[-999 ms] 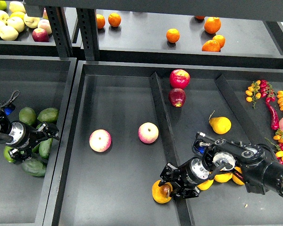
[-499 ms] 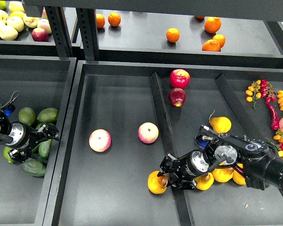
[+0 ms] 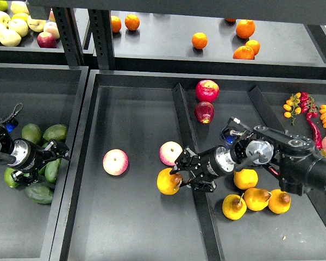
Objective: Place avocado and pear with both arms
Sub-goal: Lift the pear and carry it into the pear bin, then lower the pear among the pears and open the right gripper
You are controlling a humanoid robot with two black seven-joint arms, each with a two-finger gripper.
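Observation:
My right gripper (image 3: 178,176) is shut on the pear (image 3: 168,181), golden-orange with a dark spot at the end facing the fingers. It holds the pear just left of the tray's divider (image 3: 186,136), close below a pink-yellow apple (image 3: 170,153). My left gripper (image 3: 55,162) is in the left bin among a pile of avocados. Its fingers sit over one green avocado (image 3: 52,170), and a darker avocado (image 3: 39,193) lies just below. The fingers are dark against the fruit, but they are open and do not grip.
A second pink-yellow apple (image 3: 115,162) lies in the middle compartment. Two red apples (image 3: 205,101) lie right of the divider. Several other pears (image 3: 257,199) lie under my right arm. Oranges (image 3: 199,40) sit on the back shelf, chillies and small tomatoes (image 3: 315,125) at far right.
My right gripper has carried the pear up and to the left, over the middle compartment. My left gripper has stayed at the avocado pile.

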